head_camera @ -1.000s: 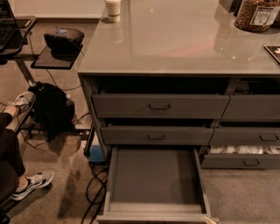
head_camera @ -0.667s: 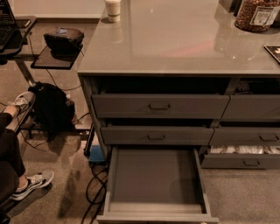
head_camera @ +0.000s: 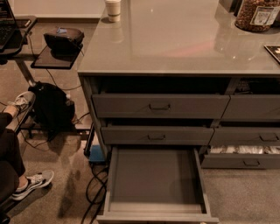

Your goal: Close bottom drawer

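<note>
The bottom drawer (head_camera: 155, 179) is the wide dark grey one at the lower left of the cabinet. It stands pulled far out toward the camera, and its plain grey tray is bare. Its front panel (head_camera: 157, 217) lies along the bottom edge of the view, with the pull handle out of sight. The gripper is not in view, and no arm shows anywhere in the frame.
Above the open drawer are two shut grey drawers (head_camera: 159, 106) (head_camera: 156, 135). A right-hand drawer (head_camera: 245, 150) stands ajar with white packets inside. The countertop (head_camera: 175, 43) holds a cup (head_camera: 113, 9) and a jar (head_camera: 257, 15). To the left are a seated person's shoes (head_camera: 33, 183), a black bag (head_camera: 50, 105) and floor cables (head_camera: 94, 186).
A small pale tip seen by the drawer's front right corner a second ago has dropped out of view. The drawer has not moved.
</note>
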Motion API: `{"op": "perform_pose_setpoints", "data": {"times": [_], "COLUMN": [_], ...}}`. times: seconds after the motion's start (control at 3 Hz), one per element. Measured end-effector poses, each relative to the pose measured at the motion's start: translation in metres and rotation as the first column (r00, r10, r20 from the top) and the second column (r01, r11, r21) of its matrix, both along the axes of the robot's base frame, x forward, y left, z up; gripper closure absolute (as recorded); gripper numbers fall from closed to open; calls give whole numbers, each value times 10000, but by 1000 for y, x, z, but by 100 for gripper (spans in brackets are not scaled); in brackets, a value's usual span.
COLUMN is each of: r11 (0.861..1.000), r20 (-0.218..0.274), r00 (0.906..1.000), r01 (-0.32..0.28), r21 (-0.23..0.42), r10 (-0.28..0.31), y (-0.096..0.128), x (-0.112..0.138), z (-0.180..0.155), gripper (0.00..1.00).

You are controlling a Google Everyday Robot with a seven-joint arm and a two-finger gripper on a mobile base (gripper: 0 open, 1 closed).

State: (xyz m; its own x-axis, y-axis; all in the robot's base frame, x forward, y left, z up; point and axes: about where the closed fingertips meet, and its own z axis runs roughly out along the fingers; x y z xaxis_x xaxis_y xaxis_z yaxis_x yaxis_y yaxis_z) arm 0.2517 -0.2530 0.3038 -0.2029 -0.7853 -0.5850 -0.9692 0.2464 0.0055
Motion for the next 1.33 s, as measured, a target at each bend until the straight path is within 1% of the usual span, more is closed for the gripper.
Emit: {"op": "perform_pose_setpoints", "data": {"times": [0.33, 0.67, 1.0, 1.33], "r11": [9998, 9993, 9990, 9988], "r20": [375, 359, 187, 172], "r00": [9991, 9987, 9988, 9988], "r01": [-170, -362, -451, -461], "r21": [-82, -41, 13, 176], "r10": [173, 363, 451, 458], "y": [-3, -4, -5, -4], "x": [-1, -5, -8, 0], "z": [-34, -69, -94, -107], "gripper": [0, 19, 39, 62]}}
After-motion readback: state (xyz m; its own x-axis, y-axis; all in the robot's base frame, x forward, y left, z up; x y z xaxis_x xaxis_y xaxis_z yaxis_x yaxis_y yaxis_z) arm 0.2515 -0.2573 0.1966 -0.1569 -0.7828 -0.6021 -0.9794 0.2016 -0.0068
